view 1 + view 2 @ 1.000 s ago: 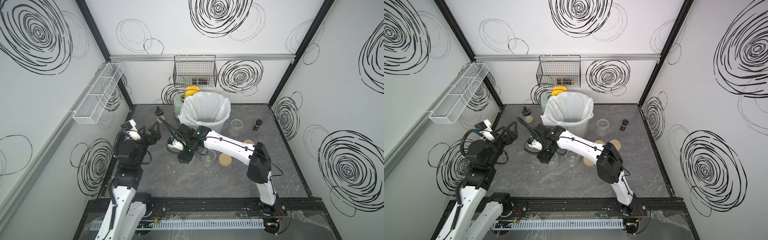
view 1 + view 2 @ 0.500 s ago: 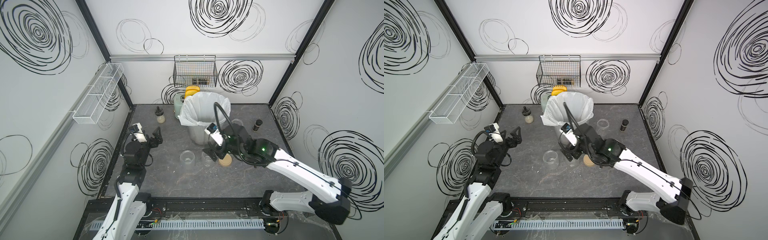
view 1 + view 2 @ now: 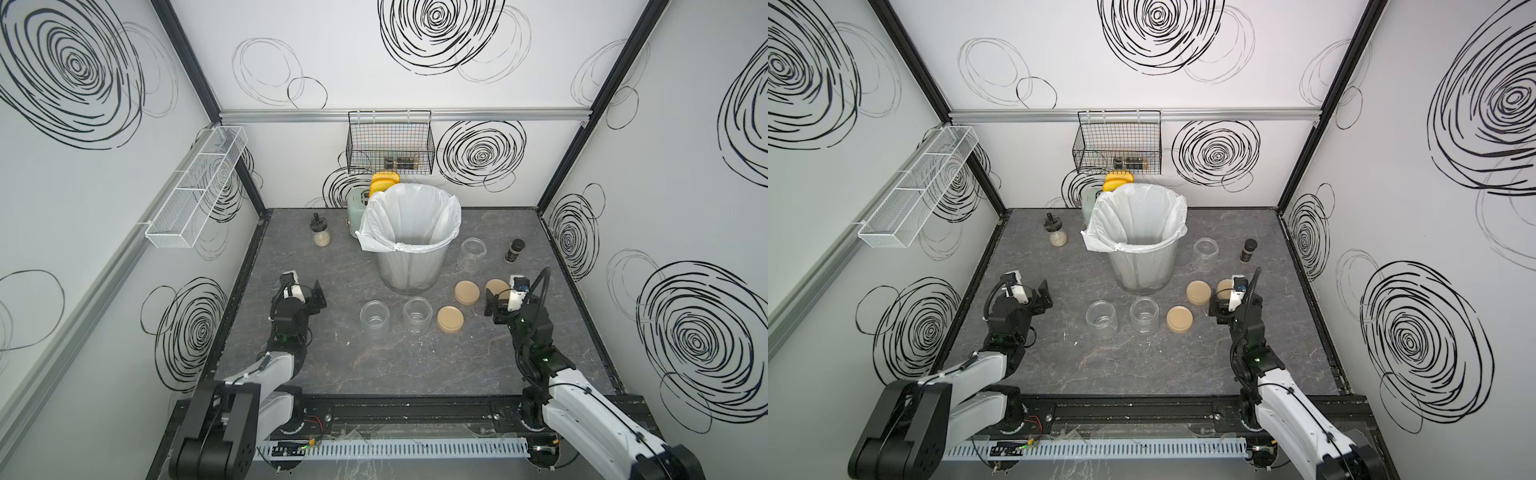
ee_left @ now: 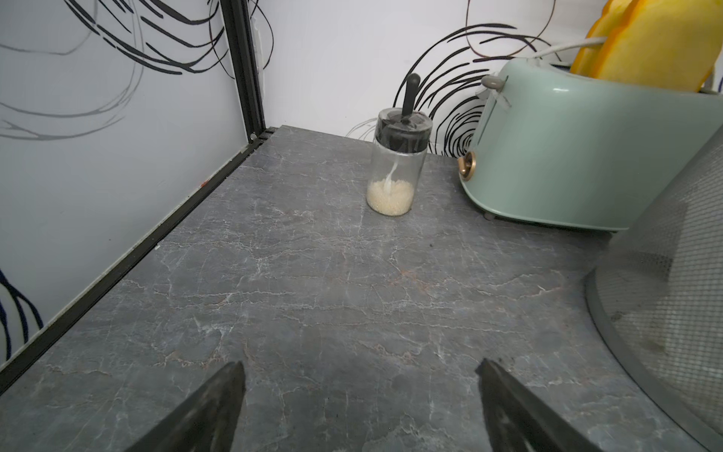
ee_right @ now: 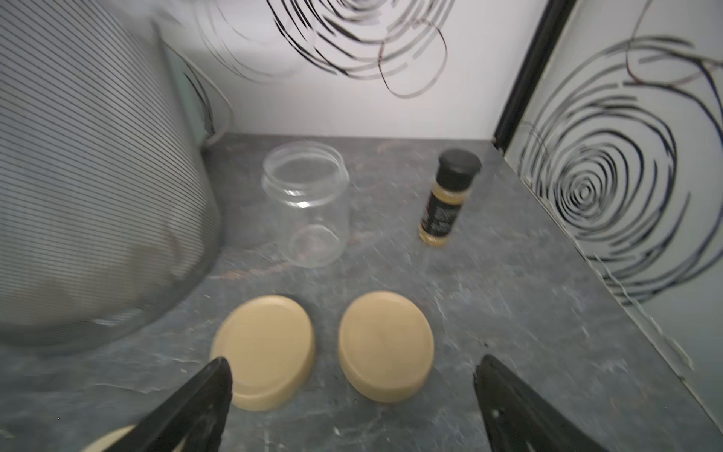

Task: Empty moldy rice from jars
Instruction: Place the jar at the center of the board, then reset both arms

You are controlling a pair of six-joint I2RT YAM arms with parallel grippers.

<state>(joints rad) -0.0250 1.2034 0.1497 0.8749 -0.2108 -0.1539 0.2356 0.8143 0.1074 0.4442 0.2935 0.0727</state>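
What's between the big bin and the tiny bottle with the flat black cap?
An empty, lidless jar stands upright between bin and bottle, seen in both top views.

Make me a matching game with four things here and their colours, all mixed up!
Things:
1. toaster
2. lids
3. bag
4. jars

Colours:
A. tan
B. white
C. green
D. clear

Pairs: 1-C, 2-A, 3-B, 4-D
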